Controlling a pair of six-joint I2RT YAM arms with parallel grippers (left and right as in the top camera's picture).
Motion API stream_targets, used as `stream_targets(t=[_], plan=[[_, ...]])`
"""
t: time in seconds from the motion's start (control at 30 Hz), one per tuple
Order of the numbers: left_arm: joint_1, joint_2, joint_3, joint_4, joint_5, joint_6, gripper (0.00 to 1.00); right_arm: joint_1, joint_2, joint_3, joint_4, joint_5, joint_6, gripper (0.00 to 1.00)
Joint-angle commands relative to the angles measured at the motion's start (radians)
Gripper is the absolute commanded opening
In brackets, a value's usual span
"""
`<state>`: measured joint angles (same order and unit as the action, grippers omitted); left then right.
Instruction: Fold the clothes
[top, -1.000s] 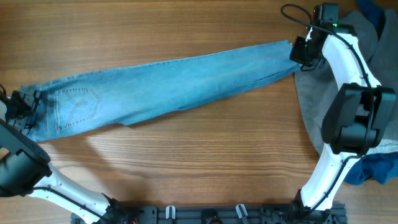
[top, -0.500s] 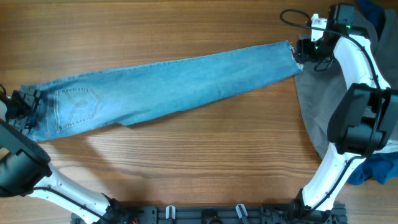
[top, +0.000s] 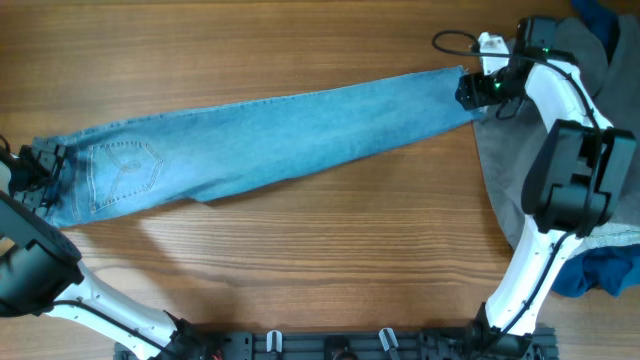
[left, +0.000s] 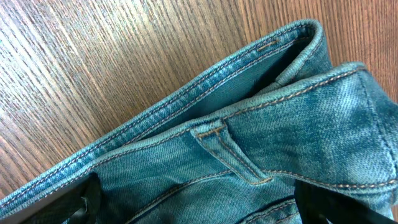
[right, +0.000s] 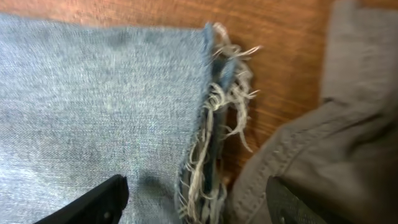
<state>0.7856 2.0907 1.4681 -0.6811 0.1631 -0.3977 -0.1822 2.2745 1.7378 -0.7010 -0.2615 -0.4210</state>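
The jeans (top: 270, 140) lay flat along the table (top: 300, 260), seemingly leg over leg; no crosswise fold was made yet. The left gripper (top: 38, 172) stood apart at the waistband (left: 205, 93), and the right gripper (top: 470, 90) stood apart over the frayed hem (right: 217, 124).

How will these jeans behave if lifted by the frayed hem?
Probably floppy: the jeans lie flat, limp on the table. Likely heaviest at the waistband, where thick seams stack. Loose hem threads may slip or tear away.
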Motion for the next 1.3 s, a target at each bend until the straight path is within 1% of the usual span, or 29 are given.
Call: stream_targets(t=[0.0, 0.03, 0.07, 0.17, 0.2, 0.27, 0.33, 0.37, 0.43, 0.47, 0.53, 0.63, 0.7, 0.73, 0.8, 0.87, 1.0, 1.1, 1.2, 1.27], plan=[[0.002, 0.013, -0.034, -0.019, -0.003, 0.002, 1.0, 0.006, 0.042, 0.001, -0.009, -0.048, -0.024, 0.62], [0.002, 0.013, -0.034, -0.019, -0.003, 0.002, 1.0, 0.006, 0.045, 0.001, -0.011, -0.048, -0.023, 0.47], [0.002, 0.013, -0.034, -0.019, -0.003, 0.002, 1.0, 0.006, 0.046, 0.001, -0.013, -0.052, -0.021, 0.35], [0.002, 0.013, -0.034, -0.02, -0.003, 0.002, 1.0, 0.006, 0.046, 0.001, -0.032, -0.055, -0.021, 0.34], [0.002, 0.013, -0.034, -0.02, -0.003, 0.002, 1.0, 0.006, 0.045, 0.001, -0.039, -0.055, -0.021, 0.26], [0.002, 0.013, -0.034, -0.022, -0.003, 0.001, 1.0, 0.006, 0.045, 0.001, -0.048, -0.055, -0.021, 0.04], [0.002, 0.013, -0.034, -0.023, -0.003, 0.002, 1.0, 0.006, 0.045, 0.001, -0.05, -0.05, -0.01, 0.04], [0.002, 0.013, -0.034, -0.023, -0.003, 0.002, 1.0, 0.006, 0.044, 0.005, -0.05, -0.036, 0.027, 0.04], [0.002, 0.011, -0.034, -0.025, -0.001, 0.046, 1.0, 0.003, 0.042, 0.031, -0.064, 0.043, 0.151, 0.04], [0.002, 0.011, -0.034, -0.031, -0.003, 0.072, 0.99, -0.005, 0.028, 0.067, -0.1, 0.103, 0.225, 0.04], [0.002, 0.009, -0.034, -0.039, -0.003, 0.085, 0.99, -0.015, -0.015, 0.102, -0.142, 0.133, 0.242, 0.04], [0.002, -0.019, -0.034, -0.047, 0.016, 0.083, 0.98, -0.027, -0.128, 0.118, -0.171, 0.196, 0.272, 0.04], [0.002, -0.046, -0.034, -0.058, 0.069, 0.076, 0.97, -0.032, -0.185, 0.118, -0.191, 0.199, 0.27, 0.04], [0.002, -0.067, -0.034, -0.068, 0.127, 0.076, 0.99, -0.032, -0.217, 0.118, -0.214, 0.212, 0.266, 0.04], [0.002, -0.101, -0.034, -0.1, 0.191, 0.076, 1.0, -0.031, -0.246, 0.118, -0.253, 0.243, 0.268, 0.04], [0.001, -0.116, -0.034, -0.148, 0.196, 0.076, 1.0, -0.018, -0.266, 0.118, -0.299, 0.233, 0.3, 0.04], [-0.011, -0.116, -0.034, -0.194, 0.196, 0.05, 1.0, 0.065, -0.3, 0.118, -0.323, 0.09, 0.316, 0.04], [-0.027, -0.116, -0.034, -0.195, 0.183, 0.05, 1.0, 0.211, -0.313, 0.118, -0.337, -0.015, 0.359, 0.04], [-0.038, -0.116, -0.034, -0.195, 0.13, 0.05, 1.0, 0.343, -0.313, 0.118, -0.341, -0.03, 0.451, 0.04], [-0.041, -0.116, -0.034, -0.195, 0.127, 0.05, 1.0, 0.434, -0.313, 0.118, -0.33, -0.04, 0.508, 0.04]])
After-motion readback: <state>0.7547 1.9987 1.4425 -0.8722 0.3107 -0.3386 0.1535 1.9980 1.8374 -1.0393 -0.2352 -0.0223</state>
